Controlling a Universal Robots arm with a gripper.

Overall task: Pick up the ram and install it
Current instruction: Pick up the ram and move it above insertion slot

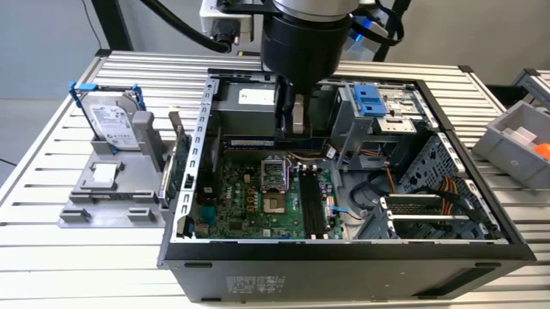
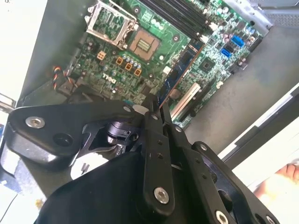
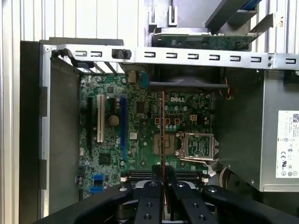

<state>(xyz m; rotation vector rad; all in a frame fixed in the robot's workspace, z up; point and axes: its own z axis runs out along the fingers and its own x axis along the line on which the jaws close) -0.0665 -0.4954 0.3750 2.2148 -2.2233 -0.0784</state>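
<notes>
You have the gripper [image 3: 162, 185] pinched down to a thin gap on the ram [image 3: 162, 126], which stands edge-on between its 2 fingers in both wrist views. In the exterior view the ram [image 1: 249, 140] hangs level just under the gripper [image 1: 297, 131], inside the open computer case [image 1: 344, 270]. It is above the motherboard [image 1: 245, 199] and apart from the black memory slots [image 1: 310, 206].

Bench [image 1: 35, 212]: ribbed bare metal, matt
Case [image 1: 344, 273]: matt black panels
Tool [image 3: 162, 172]: smooth matt black
Ram [image 2: 180, 67]: glossy blue board
</notes>
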